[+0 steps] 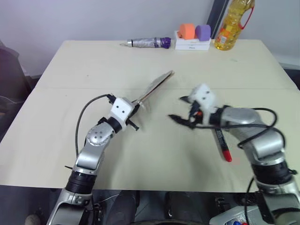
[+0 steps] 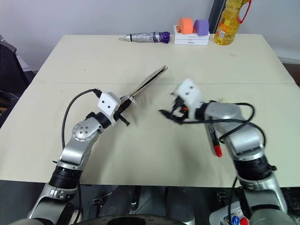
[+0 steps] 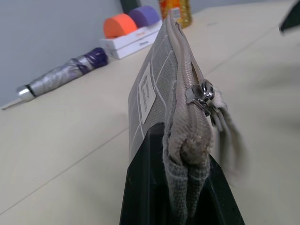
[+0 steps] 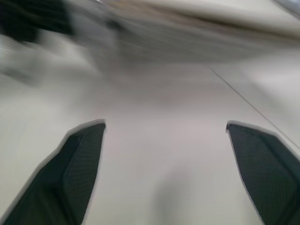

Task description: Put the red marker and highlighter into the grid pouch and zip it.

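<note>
Red marker [image 1: 222,145] lies beneath right arm, behind its spread fingers [image 4: 77,173].

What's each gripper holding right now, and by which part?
The left gripper pinches the grid pouch at its zipper-end corner. The right gripper is open, holding nothing.

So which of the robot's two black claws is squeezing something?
The left gripper: it is shut on the grey grid-lined fabric pouch, holding it up off the table. The right gripper is open and holds nothing.

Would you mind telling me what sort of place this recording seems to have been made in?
Probably an indoor lab or office: a plain beige table against a bare wall, with assorted props at its far edge, namely a folded umbrella, a white box and a bottle of oil.
</note>
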`<state>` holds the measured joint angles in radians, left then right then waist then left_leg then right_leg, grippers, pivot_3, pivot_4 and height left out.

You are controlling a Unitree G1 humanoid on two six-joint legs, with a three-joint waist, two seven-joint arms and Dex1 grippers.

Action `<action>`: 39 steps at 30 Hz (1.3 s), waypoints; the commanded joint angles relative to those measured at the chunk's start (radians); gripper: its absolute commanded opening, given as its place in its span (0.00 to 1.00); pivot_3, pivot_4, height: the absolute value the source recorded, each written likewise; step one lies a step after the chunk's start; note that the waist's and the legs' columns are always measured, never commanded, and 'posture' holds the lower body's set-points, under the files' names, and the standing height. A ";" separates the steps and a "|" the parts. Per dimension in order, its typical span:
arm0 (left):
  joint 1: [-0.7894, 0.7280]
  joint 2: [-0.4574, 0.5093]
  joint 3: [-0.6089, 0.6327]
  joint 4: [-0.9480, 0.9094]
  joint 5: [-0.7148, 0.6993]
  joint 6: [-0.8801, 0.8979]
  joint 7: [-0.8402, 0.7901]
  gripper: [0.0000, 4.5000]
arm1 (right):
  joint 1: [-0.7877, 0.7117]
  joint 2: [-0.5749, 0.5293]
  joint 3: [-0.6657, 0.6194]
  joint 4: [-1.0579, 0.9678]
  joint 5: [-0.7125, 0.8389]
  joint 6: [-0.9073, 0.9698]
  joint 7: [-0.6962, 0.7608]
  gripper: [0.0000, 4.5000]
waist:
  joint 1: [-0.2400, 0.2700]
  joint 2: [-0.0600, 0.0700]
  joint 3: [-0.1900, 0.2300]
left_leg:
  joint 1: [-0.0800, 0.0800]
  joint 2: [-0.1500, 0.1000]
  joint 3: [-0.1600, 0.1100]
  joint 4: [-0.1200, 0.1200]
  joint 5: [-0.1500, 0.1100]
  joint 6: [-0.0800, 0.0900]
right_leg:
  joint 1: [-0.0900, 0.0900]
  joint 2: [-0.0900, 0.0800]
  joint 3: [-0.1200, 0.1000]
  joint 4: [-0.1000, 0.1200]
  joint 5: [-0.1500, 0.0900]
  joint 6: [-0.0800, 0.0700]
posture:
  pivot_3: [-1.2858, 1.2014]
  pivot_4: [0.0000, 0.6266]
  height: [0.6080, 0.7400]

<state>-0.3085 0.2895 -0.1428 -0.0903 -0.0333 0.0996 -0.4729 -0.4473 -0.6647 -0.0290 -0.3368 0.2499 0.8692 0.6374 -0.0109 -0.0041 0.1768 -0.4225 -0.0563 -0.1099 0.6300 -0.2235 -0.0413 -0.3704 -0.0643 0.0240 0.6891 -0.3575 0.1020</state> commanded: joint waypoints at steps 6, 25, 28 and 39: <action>0.003 -0.005 -0.056 -0.019 -0.021 0.005 -0.080 0.00 | 0.089 -0.052 -0.262 0.077 -0.030 0.162 -0.172 0.89 | -0.001 0.000 0.000 | 0.000 0.001 0.000 -0.001 0.000 0.000 | -0.001 0.000 0.000 0.000 0.000 0.000 | 0.52 0.24 1.00; -0.024 -0.040 -0.045 -0.002 -0.023 -0.004 -0.093 0.00 | 0.211 -0.053 -0.306 0.124 -0.011 0.150 -0.195 0.20 | -0.003 0.000 0.000 | 0.001 0.000 0.001 0.001 0.000 0.001 | 0.002 0.001 0.000 0.000 0.000 0.000 | 0.52 0.24 1.00; -0.026 -0.041 -0.040 0.004 -0.024 -0.005 -0.081 0.00 | 0.237 -0.158 -0.203 0.058 -0.055 -0.030 -0.097 0.20 | -0.003 0.001 0.000 | 0.001 0.000 0.001 0.000 0.000 0.001 | 0.002 0.001 0.000 0.000 0.000 0.000 | 0.52 0.24 1.00; -0.027 -0.045 -0.044 0.008 -0.027 -0.012 -0.072 0.00 | 0.185 -0.176 -0.163 -0.137 0.102 -0.105 0.075 0.20 | 0.001 0.000 0.000 | 0.002 0.001 0.000 0.001 -0.001 0.001 | 0.004 0.001 -0.001 -0.001 0.000 0.000 | 0.52 0.24 1.00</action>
<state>-0.3280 0.2481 -0.1980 -0.0705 -0.0529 0.1009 -0.5506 -0.2462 -0.8435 -0.1874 -0.4390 0.3379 0.7604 0.7152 -0.0099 -0.0044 0.1770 -0.4210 -0.0556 -0.1098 0.6315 -0.2240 -0.0401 -0.3661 -0.0633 0.0231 0.6876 -0.3574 0.1023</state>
